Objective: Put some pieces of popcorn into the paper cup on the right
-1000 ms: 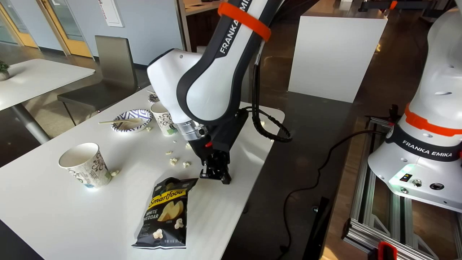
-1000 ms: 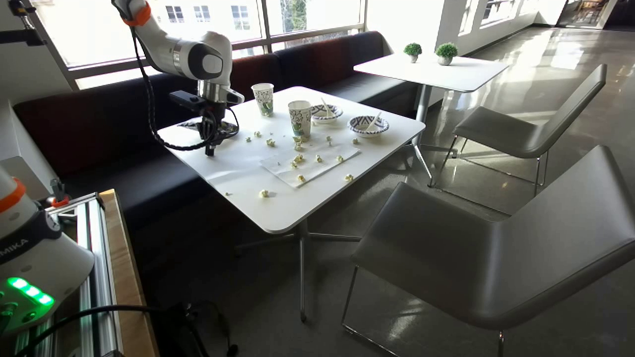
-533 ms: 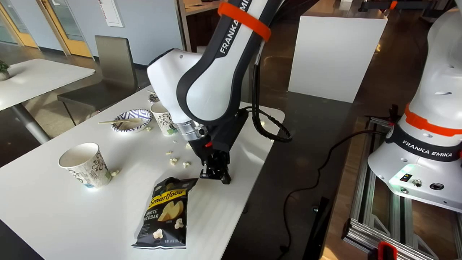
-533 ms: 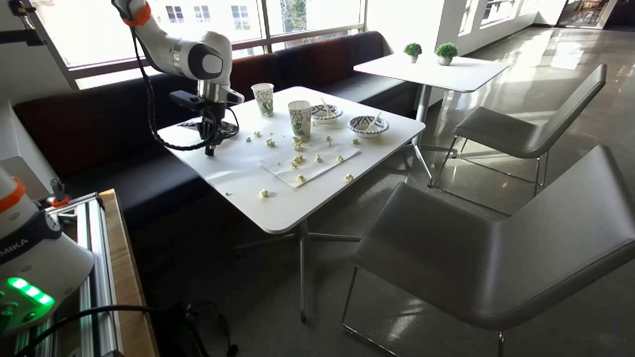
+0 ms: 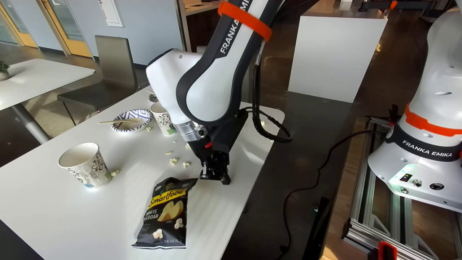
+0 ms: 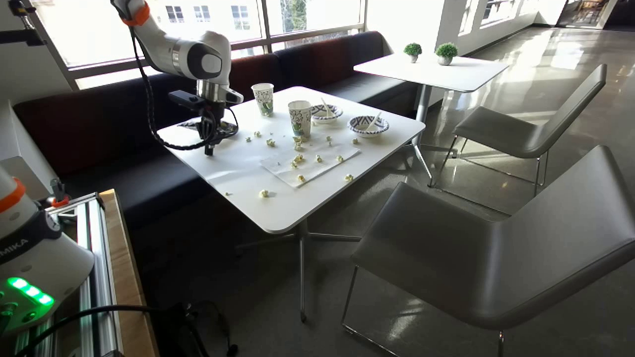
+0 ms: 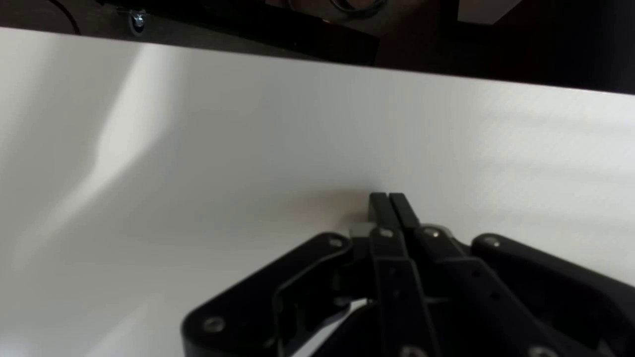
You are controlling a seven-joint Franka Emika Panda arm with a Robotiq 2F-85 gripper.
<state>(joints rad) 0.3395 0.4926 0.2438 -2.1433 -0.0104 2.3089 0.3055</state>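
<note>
Several small cream pieces of popcorn (image 5: 173, 161) lie scattered on the white table, some on a white napkin (image 6: 320, 172). Two tall white paper cups with dark and green print stand upright. The paper cup on the right (image 6: 299, 119) has popcorn close to its base; in an exterior view the arm partly covers this right cup (image 5: 163, 121). The left cup (image 5: 86, 168) stands apart from it. My gripper (image 7: 388, 196) points down close to the tabletop near the table's edge, away from the popcorn. Its fingertips are together with nothing visible between them.
A black and yellow snack bag (image 5: 166, 216) lies close beside the gripper. Two patterned bowls with utensils, a nearer bowl (image 6: 354, 130) and a second bowl (image 6: 338, 114), sit toward the table's far end. The table edge (image 7: 317, 62) runs near the gripper.
The arm has shifted only very slightly, with the gripper still low over the table. Popcorn, cups and bag stay where they were.
</note>
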